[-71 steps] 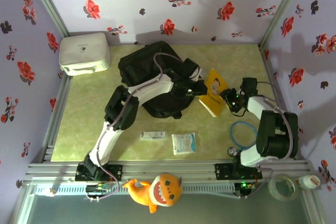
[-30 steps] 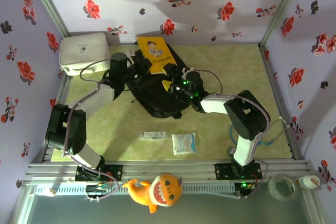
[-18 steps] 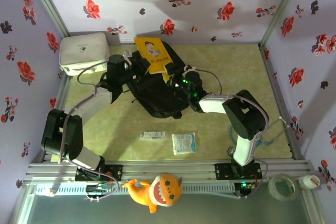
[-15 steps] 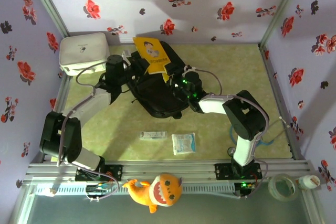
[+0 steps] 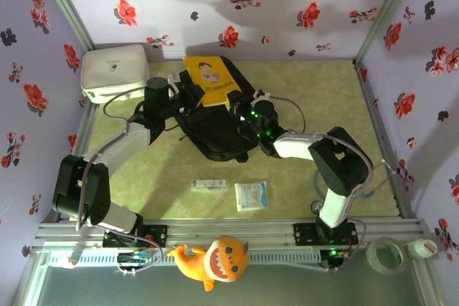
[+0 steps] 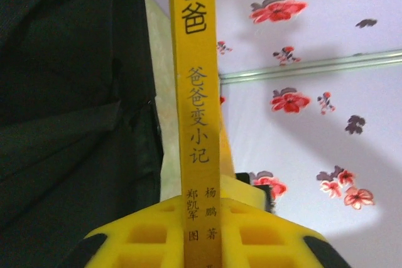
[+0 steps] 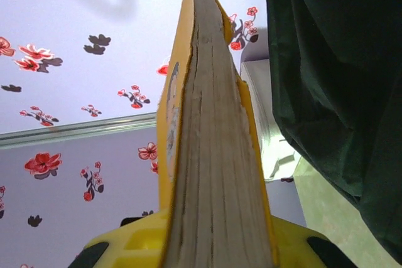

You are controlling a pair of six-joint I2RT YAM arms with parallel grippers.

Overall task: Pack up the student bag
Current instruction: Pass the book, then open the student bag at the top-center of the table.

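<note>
The student bag [image 5: 215, 130] is a black backpack lying mid-table; its dark fabric also shows in the left wrist view [image 6: 69, 92] and the right wrist view [image 7: 339, 80]. A yellow book [image 5: 209, 77] is held over the bag's far end, cover up. My left gripper [image 5: 186, 95] is shut on the book's spine [image 6: 200, 123], whose printed characters run up between the yellow fingers [image 6: 144, 233]. My right gripper [image 5: 242, 107] is shut on the book's page edge [image 7: 213, 155] from the opposite side. The bag's opening is hidden under the book and arms.
A white rounded box [image 5: 115, 72] stands at the back left. A small white packet [image 5: 209, 185] and a clear sachet [image 5: 251, 195] lie in front of the bag. An orange plush [image 5: 213, 261] and a tape roll [image 5: 384, 254] sit by the near rail.
The right gripper has closed on the book's page edge. The book has moved left and back over the bag, and the left arm has followed it.
</note>
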